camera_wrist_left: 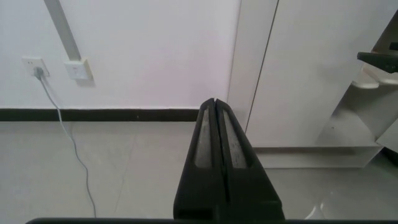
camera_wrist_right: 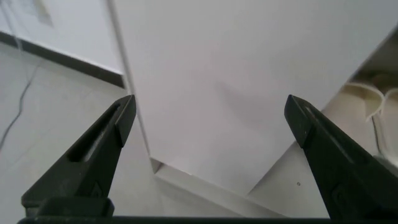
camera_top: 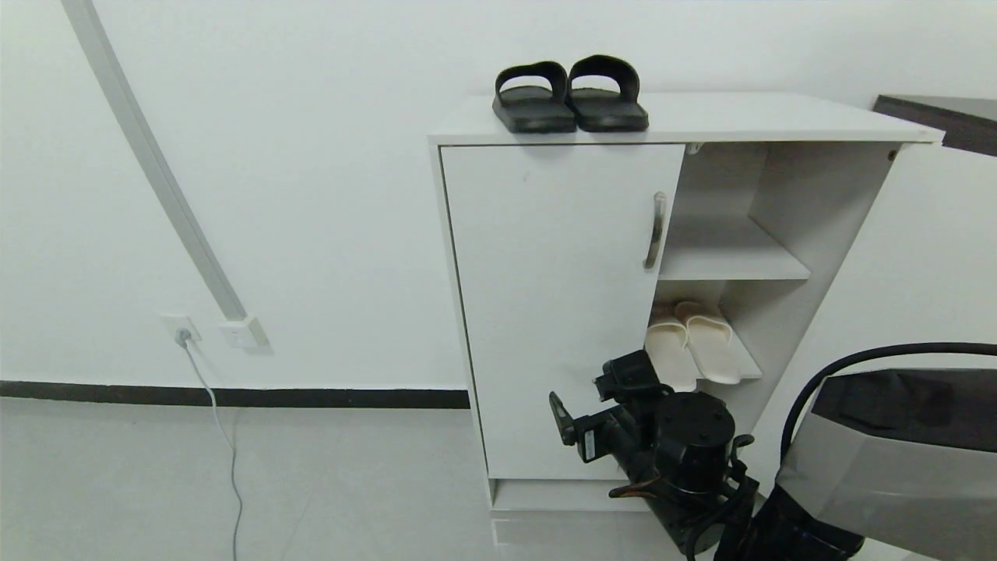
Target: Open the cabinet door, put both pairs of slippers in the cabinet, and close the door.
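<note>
A pair of black slippers [camera_top: 571, 97] sits on top of the white cabinet [camera_top: 779, 117]. The cabinet's left door [camera_top: 557, 296] is closed, its handle [camera_top: 657, 231] along the right edge. The right half stands open, and a pair of white slippers [camera_top: 695, 343] [camera_wrist_right: 379, 112] lies on its lower shelf. My right gripper [camera_top: 592, 397] [camera_wrist_right: 208, 118] is open and empty, low in front of the door's bottom corner, just left of the white slippers. My left gripper [camera_wrist_left: 214, 102] is shut and empty, held low over the floor left of the cabinet [camera_wrist_left: 311, 68].
The upper shelf [camera_top: 732, 253] in the open half is bare. A wall socket [camera_top: 181, 331] with a cable trailing onto the floor sits left of the cabinet. Grey floor spreads to the left. A dark surface [camera_top: 942, 117] shows at the far right.
</note>
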Robot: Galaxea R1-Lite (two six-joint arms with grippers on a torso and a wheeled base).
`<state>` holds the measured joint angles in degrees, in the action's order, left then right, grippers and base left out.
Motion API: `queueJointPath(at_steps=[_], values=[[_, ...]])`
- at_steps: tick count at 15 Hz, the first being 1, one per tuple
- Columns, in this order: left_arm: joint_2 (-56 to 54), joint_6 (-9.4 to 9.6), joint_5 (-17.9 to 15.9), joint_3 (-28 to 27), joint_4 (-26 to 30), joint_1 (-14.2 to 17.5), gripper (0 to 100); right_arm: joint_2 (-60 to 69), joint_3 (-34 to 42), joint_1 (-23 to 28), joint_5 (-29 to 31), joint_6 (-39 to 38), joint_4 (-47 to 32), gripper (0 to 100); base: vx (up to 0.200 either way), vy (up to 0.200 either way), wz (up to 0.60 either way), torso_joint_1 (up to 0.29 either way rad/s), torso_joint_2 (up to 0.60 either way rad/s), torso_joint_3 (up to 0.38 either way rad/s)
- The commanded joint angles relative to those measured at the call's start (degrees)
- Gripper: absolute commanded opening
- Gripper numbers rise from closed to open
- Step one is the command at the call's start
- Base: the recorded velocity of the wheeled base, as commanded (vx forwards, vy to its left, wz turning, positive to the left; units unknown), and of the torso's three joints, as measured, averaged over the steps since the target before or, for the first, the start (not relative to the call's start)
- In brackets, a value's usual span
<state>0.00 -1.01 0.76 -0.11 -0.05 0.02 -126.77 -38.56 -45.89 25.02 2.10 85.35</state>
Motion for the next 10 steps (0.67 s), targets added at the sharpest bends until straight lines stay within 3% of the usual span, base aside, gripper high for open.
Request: queueJointPath(at_steps=[1, 10], values=[[0.1, -0.04, 0.0, 0.0, 0.1, 0.1, 0, -0.1, 0.0, 0.1, 0.0, 0.0, -0.2, 100, 0.0, 0.0, 0.0, 0.032, -0.52, -0.369], [0.1, -0.04, 0.0, 0.0, 0.0, 0.0, 0, -0.1, -0.1, 0.1, 0.0, 0.0, 0.2, 100, 0.0, 0.0, 0.0, 0.13, -0.47, -0.34]])
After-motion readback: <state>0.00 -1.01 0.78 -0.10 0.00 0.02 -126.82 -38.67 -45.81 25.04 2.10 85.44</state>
